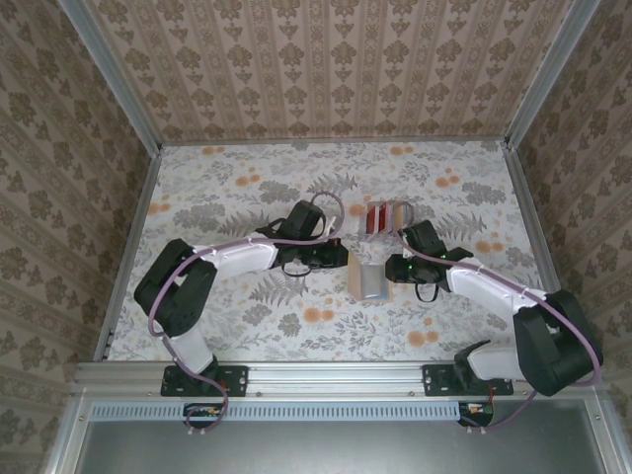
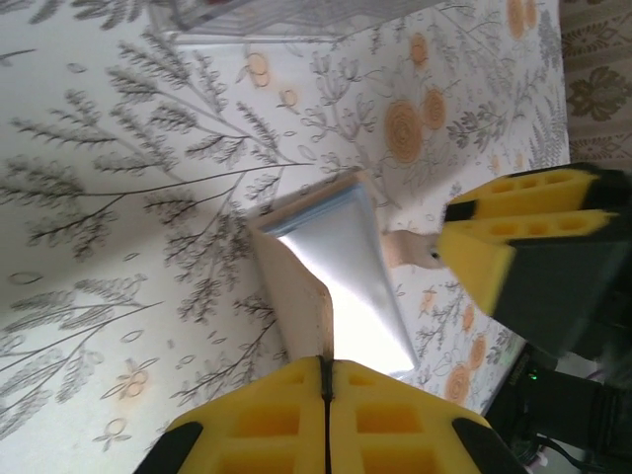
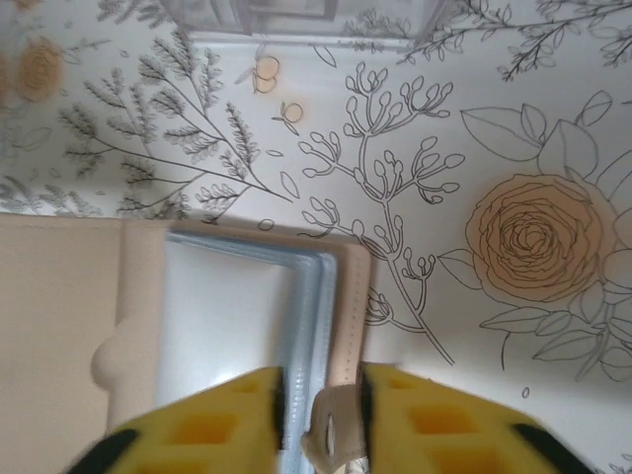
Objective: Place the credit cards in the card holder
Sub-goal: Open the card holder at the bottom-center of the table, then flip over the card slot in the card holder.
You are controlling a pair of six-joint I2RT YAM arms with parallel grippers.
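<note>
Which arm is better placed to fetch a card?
Right, probably: the left pincer is clamped on the card holder, holding it open; the right pincer is open, free to reach the credit cards.

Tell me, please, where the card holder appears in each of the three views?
Top external: card holder at table centre.
Left wrist: card holder at centre, open, tan flap pinched by the left pincer at the bottom.
Right wrist: card holder at lower left, light-blue inside showing.
Shared landmark: the clear stand beyond it, at the top edge of both wrist views.
</note>
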